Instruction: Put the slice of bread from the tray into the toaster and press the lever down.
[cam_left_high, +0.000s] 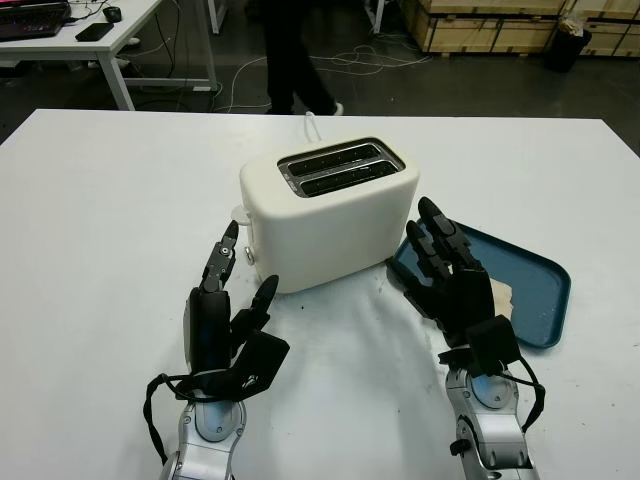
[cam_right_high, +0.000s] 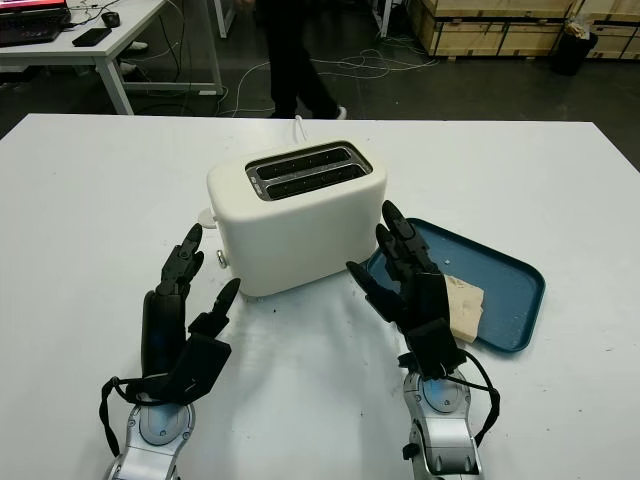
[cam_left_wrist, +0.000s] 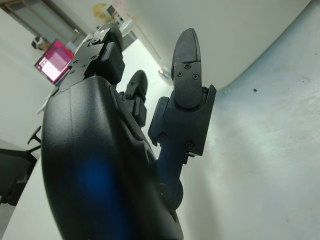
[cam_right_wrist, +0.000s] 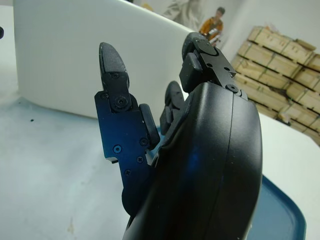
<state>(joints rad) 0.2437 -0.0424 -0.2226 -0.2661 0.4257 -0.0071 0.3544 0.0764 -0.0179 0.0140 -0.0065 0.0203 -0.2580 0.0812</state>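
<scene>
Toaster (cam_left_high: 328, 215) slots hold nothing. Right of it, blue tray (cam_left_high: 535, 275) holds bread slice (cam_left_high: 500, 297). Left hand (cam_left_high: 225, 330) and right hand (cam_left_high: 450, 280) flank the toaster, fingers spread, holding nothing.

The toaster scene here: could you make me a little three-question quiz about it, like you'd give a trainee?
1. True or false: the slice of bread is already in one of the toaster's slots.
2. Which hand is nearer the blue tray? A) left hand B) right hand C) both equally
3. Fill in: the toaster stands on the white ____.

Key
1. False. The bread lies on the tray, partly hidden behind the right hand, and both slots look empty.
2. B. The right hand, open, is over the tray's near edge; the left hand, also open, is on the toaster's other side, over the table.
3. Table.
</scene>
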